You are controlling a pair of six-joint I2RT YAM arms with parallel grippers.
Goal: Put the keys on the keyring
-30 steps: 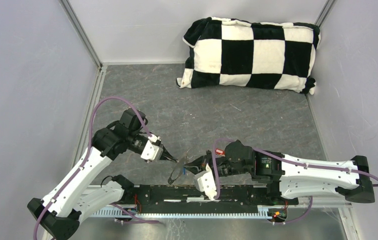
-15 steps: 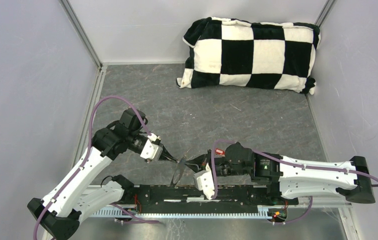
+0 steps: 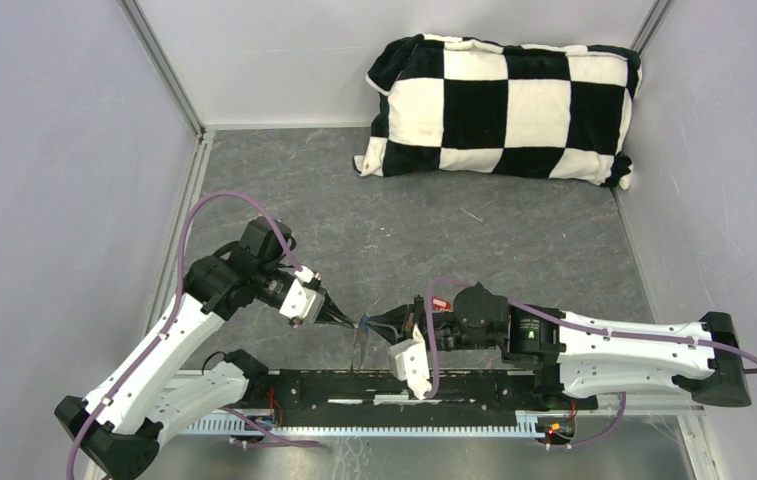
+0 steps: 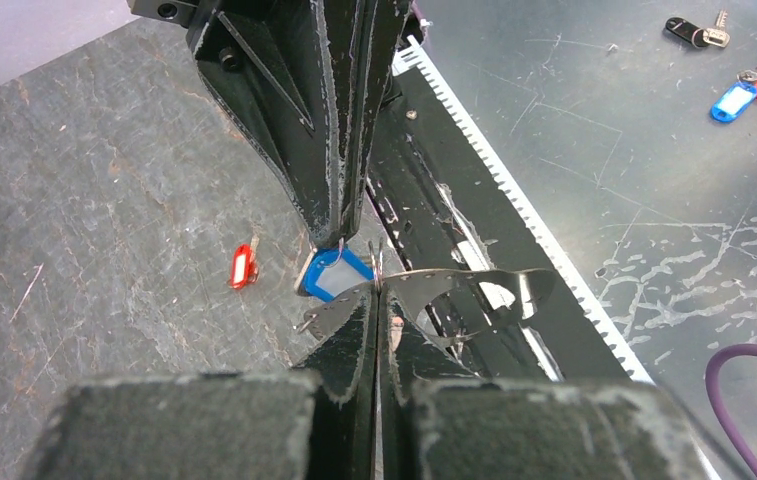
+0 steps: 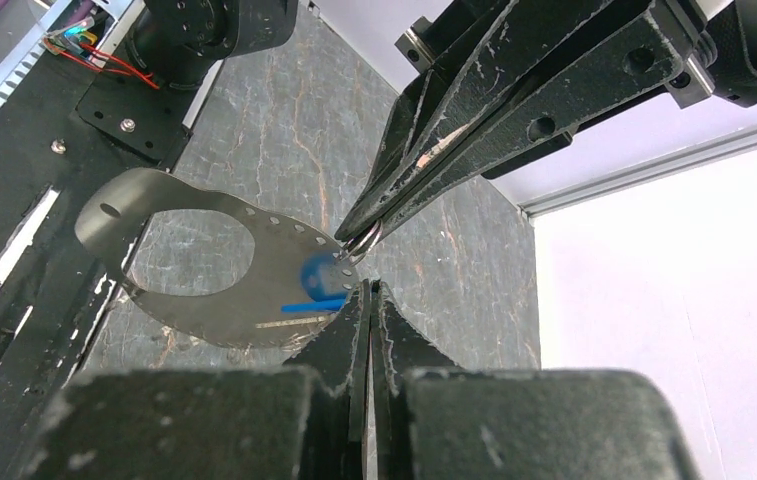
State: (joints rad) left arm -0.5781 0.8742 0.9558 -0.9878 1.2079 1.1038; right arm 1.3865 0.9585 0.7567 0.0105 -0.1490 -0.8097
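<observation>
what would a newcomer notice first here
The two shut grippers meet tip to tip at the near middle of the table: the left gripper pinches the grey keyring, the right gripper the blue key. Behind them, a black-and-white checkered pillow fills the far right corner, and a red key lies loose on the table.

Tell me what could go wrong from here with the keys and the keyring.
1. The right claw pinches the blue key only at its very tip, so a small nudge could drop it.
2. The left claw holds the floppy keyring by one edge near the black base rail; if it slips, it might land there.
3. The two claw tips are almost touching and may collide.
</observation>
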